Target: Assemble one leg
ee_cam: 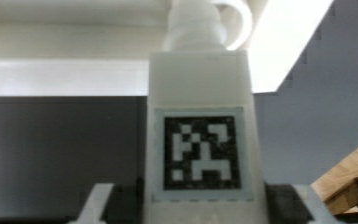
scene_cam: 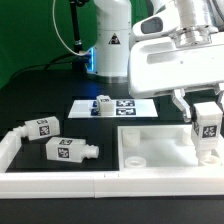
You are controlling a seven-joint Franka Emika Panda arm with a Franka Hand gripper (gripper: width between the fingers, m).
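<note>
Nearest to the exterior camera, a low white rail [scene_cam: 60, 183] is seen along the near edge of the table, with the square tray-like piece [scene_cam: 160, 145] just behind it on the exterior view's right. Over the right part of that piece, the leg [scene_cam: 207, 128] is held upright with its peg pointing down, pinched at its upper flanks by the gripper [scene_cam: 205, 110]; whether the peg touches below cannot be told. A second leg [scene_cam: 40, 128] and a third leg [scene_cam: 65, 150] are seen lying on the exterior view's left, with the marker board [scene_cam: 110, 104] farther back. The leg is judged light, rigid and smooth-sided, so a square grip on its flat sides, clear of the peg, is advised
</note>
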